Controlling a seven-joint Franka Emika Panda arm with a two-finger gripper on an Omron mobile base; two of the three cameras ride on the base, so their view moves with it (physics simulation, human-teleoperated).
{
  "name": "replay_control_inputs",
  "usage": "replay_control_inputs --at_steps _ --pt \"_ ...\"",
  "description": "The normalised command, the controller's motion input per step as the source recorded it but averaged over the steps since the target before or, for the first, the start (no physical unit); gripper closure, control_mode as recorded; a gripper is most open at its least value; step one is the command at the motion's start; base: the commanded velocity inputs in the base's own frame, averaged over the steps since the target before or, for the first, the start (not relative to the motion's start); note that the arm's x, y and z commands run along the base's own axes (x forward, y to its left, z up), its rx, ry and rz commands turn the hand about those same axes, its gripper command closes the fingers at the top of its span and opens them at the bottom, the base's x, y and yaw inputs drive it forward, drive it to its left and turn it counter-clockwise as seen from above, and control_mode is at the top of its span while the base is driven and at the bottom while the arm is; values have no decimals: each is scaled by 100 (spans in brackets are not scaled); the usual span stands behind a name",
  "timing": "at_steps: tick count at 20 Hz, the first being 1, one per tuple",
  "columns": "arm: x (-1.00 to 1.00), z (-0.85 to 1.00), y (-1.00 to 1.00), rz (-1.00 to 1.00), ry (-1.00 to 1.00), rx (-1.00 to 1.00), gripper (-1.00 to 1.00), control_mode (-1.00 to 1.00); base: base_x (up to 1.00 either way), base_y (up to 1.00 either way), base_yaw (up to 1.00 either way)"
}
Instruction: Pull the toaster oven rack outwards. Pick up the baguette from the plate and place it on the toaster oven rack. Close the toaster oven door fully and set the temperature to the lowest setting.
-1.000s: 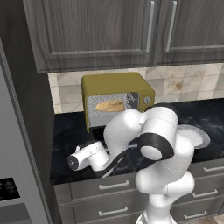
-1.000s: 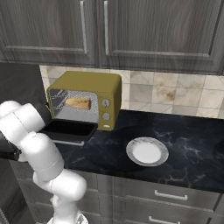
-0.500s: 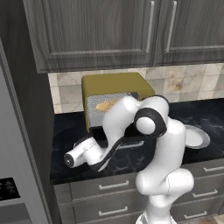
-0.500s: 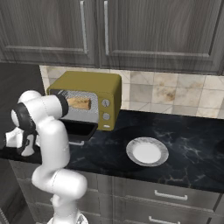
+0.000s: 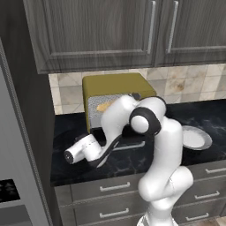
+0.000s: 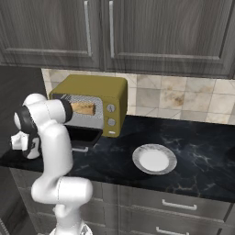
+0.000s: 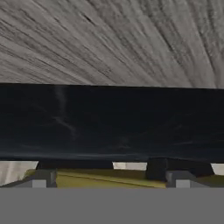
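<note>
Looking across the dark counter, I see the baguette already lying on the toaster oven rack inside the mustard toaster oven, while the plate sits bare, well apart to the right. What's left, I'd judge, is shutting the toaster oven door, which hangs down flat in front of the cavity, and turning a knob on the right panel.

The gripper has its jaws spread wide and holds nothing; from the hand view its two dark fingertips point along the counter toward the grey cabinet fronts, with a strip of yellow oven at the bottom. In the left base view the hand hangs low off the oven's left front corner, beside the lowered door.

The risk, as I see it, is the approach. From this low, sideways pose the arm's forearm crosses close in front of the open door, so a careless swing could knock the door or shove the oven back. If the fingers push the door near its hinge rather than its handle edge, it may not close fully. Also, two knobs sit close together, so the wrong one could be turned
</note>
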Motion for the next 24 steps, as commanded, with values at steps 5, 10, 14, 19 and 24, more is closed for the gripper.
replay_control_inputs --at_steps 5,10,14,19,24 --pt "28 100 -57 4 0 0 -100 -100 0 0 0" --pt "28 100 -39 9 0 -4 -100 -100 0 0 0" --pt "32 100 -36 22 1 -12 -100 -100 0 0 0" --pt "54 100 -9 26 10 -20 -100 -100 0 0 0" --pt "86 100 3 13 8 -26 -100 -100 0 0 0"
